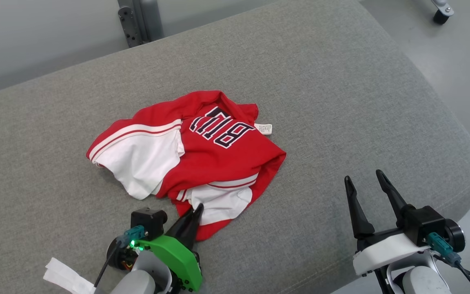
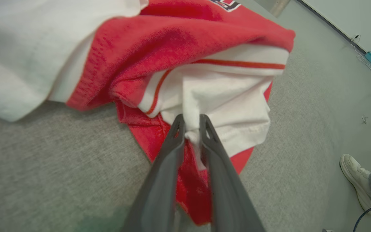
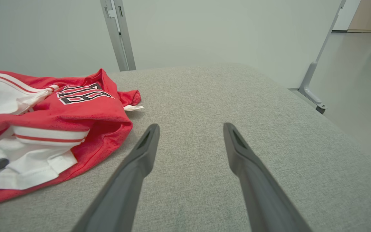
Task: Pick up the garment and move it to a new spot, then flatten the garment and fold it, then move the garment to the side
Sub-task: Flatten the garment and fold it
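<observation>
The garment (image 1: pixel 218 151) is a crumpled red and white shirt with dark letters, lying mid-way on the grey cushion (image 1: pixel 300 81). My left gripper (image 1: pixel 196 212) is at the garment's near edge. In the left wrist view its fingers (image 2: pixel 175 135) pinch a fold of the white cloth of the garment (image 2: pixel 224 103), so my left gripper (image 2: pixel 192 120) is shut on it. My right gripper (image 1: pixel 367 181) stands open over bare cushion to the right of the garment (image 3: pixel 56 119), with nothing between its fingers (image 3: pixel 145 148).
The cushion's right edge (image 1: pixel 463 134) rounds off to the floor. A grey metal post (image 1: pixel 137 20) stands behind the cushion. A person's shoe (image 2: pixel 354 175) rests on the floor at the right of the left wrist view. White paper (image 1: pixel 61 275) lies near my left arm.
</observation>
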You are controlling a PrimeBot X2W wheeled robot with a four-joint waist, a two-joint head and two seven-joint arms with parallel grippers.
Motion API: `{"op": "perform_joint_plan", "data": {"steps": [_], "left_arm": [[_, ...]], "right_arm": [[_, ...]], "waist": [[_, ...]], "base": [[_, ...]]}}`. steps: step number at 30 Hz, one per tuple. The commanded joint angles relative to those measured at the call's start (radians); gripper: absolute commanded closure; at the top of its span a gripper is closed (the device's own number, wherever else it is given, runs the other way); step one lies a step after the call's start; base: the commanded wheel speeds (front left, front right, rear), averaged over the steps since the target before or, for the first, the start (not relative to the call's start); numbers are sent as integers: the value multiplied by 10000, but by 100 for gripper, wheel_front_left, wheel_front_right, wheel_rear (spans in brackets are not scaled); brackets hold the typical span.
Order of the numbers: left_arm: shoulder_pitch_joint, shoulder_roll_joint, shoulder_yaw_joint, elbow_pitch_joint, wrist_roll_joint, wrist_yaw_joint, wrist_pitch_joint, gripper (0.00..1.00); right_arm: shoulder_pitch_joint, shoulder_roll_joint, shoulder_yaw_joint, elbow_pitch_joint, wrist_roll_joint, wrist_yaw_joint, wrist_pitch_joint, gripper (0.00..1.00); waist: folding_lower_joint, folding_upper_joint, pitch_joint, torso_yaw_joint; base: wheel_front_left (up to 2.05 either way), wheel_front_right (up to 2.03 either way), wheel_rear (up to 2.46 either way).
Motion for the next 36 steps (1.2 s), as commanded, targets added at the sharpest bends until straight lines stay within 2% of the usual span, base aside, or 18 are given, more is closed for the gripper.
{"op": "perform_joint_plan", "data": {"steps": [1, 6, 8, 13, 19, 23, 26, 30, 36], "left_arm": [[-140, 2, -97, 97, -26, -42, 14, 100], [-221, 39, -220, -119, -293, -126, -327, 100], [-177, 328, -24, -523, -403, -134, -526, 100], [293, 1781, 772, -2796, -193, 438, -563, 100], [259, 4232, 1881, -6830, 21, 929, 859, 100], [-136, 5181, 2628, -8770, -536, 985, 1803, 100], [-552, 5639, 3070, -9583, -1019, 941, 2436, 100], [-1184, 5775, 3267, -10161, -1680, 847, 3031, 100], [-1995, 5541, 3294, -10742, -2449, 871, 3570, 100]], "right_arm": [[-104, -21, -9, 16, 87, 1, -35, 0], [-63, -23, -36, 55, 128, 1, -35, 0], [20, -26, -77, 57, 135, 1, -35, 0], [331, -25, -291, 86, 105, 1, -35, 0], [487, -25, -251, 225, 268, 1, -35, 0], [345, -26, -113, 305, 411, 1, -35, 0], [272, -25, -5, 355, 503, -1, -35, 0], [320, -26, 56, 398, 577, 1, -35, 0], [465, -25, -48, 406, 525, 1, -35, 0]], "waist": [[0, 0, -27, 53], [0, 0, -140, 183], [0, 0, -239, 231], [0, 0, -549, 395], [0, 0, -852, 562], [0, 0, -1030, 439], [0, 0, -1099, 264], [0, 0, -1167, -50], [0, 0, -1228, -567]], "base": [[0, 0, 0], [0, 0, 0], [0, 0, 0], [0, 0, 0], [0, 0, 0], [0, 0, 0], [0, 0, 0], [0, 0, 0], [0, 0, 0]]}}
